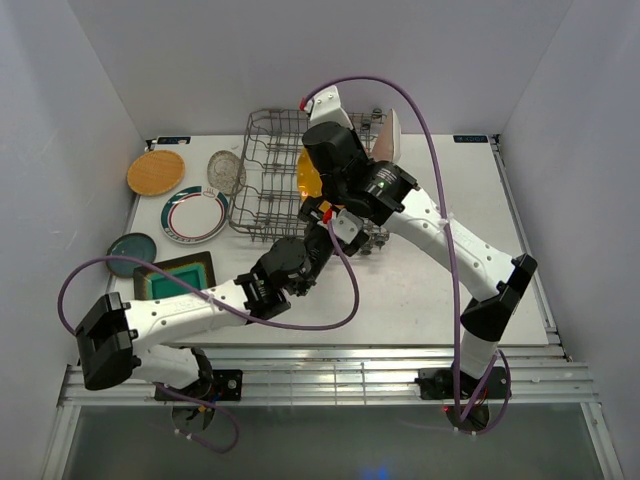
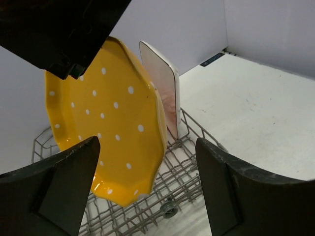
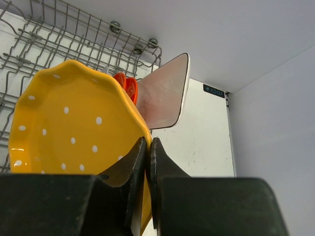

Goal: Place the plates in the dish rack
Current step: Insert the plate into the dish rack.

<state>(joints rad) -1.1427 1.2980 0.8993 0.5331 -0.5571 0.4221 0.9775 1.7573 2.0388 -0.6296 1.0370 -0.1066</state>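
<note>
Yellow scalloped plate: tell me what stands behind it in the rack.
An orange-red plate, only its edge showing, then the white rectangular plate. The yellow plate hides their lower parts.

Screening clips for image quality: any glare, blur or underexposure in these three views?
Top external: sharp, evenly lit. Left wrist: left fingers dark and slightly soft; yellow plate carries a glare patch near its lower edge. Right wrist: right fingers dark and featureless; small highlight on the plate's left rim.
</note>
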